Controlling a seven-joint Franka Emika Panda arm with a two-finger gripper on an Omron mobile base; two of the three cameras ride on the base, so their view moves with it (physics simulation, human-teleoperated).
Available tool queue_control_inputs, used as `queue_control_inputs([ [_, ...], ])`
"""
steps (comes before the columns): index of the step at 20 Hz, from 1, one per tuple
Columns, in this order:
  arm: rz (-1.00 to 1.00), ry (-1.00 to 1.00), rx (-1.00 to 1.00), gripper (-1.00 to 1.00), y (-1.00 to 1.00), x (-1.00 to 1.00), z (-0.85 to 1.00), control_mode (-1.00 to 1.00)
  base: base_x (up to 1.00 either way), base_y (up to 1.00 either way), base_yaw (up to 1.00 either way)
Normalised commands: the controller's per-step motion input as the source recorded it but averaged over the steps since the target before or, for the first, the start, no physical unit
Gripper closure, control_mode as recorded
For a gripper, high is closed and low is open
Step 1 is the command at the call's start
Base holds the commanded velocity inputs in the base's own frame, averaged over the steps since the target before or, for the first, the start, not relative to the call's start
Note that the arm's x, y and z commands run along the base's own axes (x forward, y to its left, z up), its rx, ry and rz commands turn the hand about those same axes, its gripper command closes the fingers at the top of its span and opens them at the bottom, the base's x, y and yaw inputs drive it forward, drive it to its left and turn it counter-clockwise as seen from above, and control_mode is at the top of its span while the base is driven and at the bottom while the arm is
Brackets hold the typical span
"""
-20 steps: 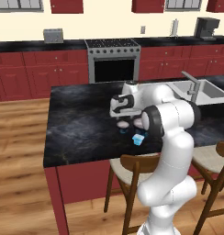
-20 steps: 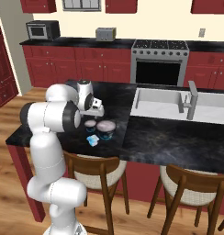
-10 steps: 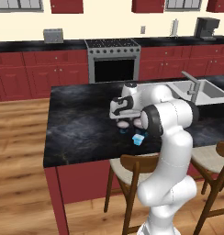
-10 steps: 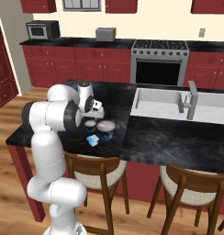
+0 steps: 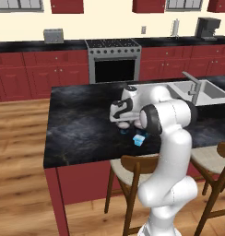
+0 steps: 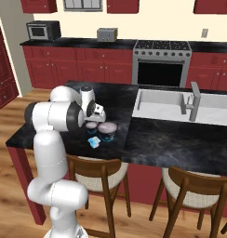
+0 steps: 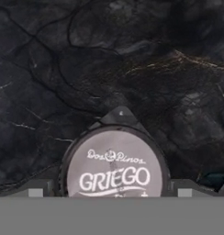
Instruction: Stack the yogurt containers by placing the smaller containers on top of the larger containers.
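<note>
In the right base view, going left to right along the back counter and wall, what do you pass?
Microwave → toaster → stove → wall outlet.

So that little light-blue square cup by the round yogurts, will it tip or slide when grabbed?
The light-blue cup looks tiny and squat, so it is probably light and unlikely to tip or roll. On the polished dark counter it may skid if nudged. Its sides look stiff enough to pinch.
</note>
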Motion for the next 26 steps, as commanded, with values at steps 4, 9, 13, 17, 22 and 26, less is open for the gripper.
queue_control_inputs([
  [4,0.0,0.0,0.0,-1.0,0.0,0.06,-0.21,-1.0,0.0,0.0,0.0],
  [9,0.0,0.0,0.0,-1.0,0.0,0.08,-0.16,-1.0,0.0,0.0,0.0],
  [13,0.0,0.0,0.0,-1.0,0.0,0.09,-0.16,-1.0,0.0,0.0,0.0],
  [17,0.0,0.0,0.0,-1.0,0.0,0.11,-0.14,-1.0,0.0,0.0,0.0],
  [22,0.0,0.0,0.0,-1.0,0.0,0.02,-0.06,-1.0,0.0,0.0,0.0],
  [26,0.0,0.0,0.0,-1.0,-0.06,0.0,-0.01,-1.0,0.0,0.0,0.0],
])
